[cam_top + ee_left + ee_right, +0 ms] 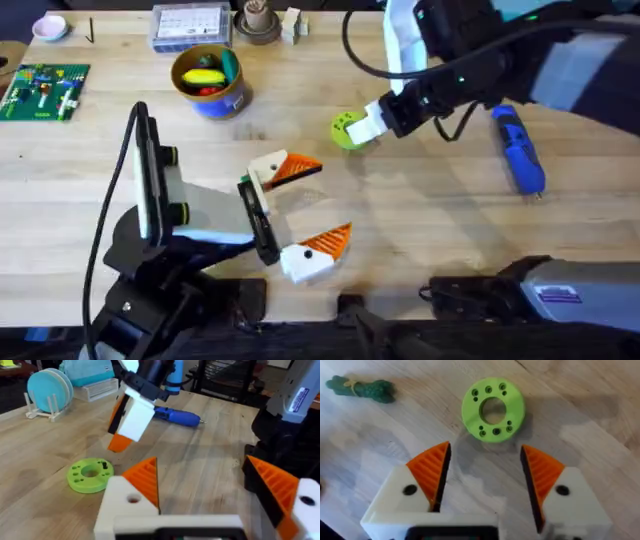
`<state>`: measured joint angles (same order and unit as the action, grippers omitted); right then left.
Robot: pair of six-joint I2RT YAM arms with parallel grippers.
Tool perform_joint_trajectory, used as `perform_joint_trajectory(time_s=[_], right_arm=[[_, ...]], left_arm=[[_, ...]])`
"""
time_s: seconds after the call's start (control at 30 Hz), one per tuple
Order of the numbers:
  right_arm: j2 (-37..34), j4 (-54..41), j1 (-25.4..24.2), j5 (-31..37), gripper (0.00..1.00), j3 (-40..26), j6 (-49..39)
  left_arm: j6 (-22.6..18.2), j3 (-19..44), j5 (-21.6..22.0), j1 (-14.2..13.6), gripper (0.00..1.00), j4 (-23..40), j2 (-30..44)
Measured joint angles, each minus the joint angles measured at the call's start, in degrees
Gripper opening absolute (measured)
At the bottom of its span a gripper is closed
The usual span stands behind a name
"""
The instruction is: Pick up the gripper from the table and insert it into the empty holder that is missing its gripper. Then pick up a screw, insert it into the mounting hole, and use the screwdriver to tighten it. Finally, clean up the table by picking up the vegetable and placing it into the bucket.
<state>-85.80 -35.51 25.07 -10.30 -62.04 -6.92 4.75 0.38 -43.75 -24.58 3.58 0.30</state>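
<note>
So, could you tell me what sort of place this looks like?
Probably a robotics lab or workshop bench: a wooden table with a blue electric screwdriver, a green circuit board and a clear parts box.

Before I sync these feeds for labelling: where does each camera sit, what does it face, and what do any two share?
Overhead: above the bases, looking down and forward at the table; both arms show, left gripper and right gripper.
Left wrist: rides the left arm, facing across the table at the lime-green disc and screwdriver; own fingers below.
Right wrist: looks straight down at the disc and vegetable; own fingers below.
All three share the disc.
</note>
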Motion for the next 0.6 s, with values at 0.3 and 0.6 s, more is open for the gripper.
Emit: perform_joint_trajectory(time_s=[0.3,0.6], right_arm=[[-6.7,2.5,0.3,2.2,0.841,0.0,-0.4],[-8.5,6.7,2.5,4.3,0.823,0.0,-0.5]], left_arm=[[0.0,0.0,0.0,0.0,0.993,0.0,0.0],[0.0,0.0,0.0,0.0,0.993,0.0,0.0]])
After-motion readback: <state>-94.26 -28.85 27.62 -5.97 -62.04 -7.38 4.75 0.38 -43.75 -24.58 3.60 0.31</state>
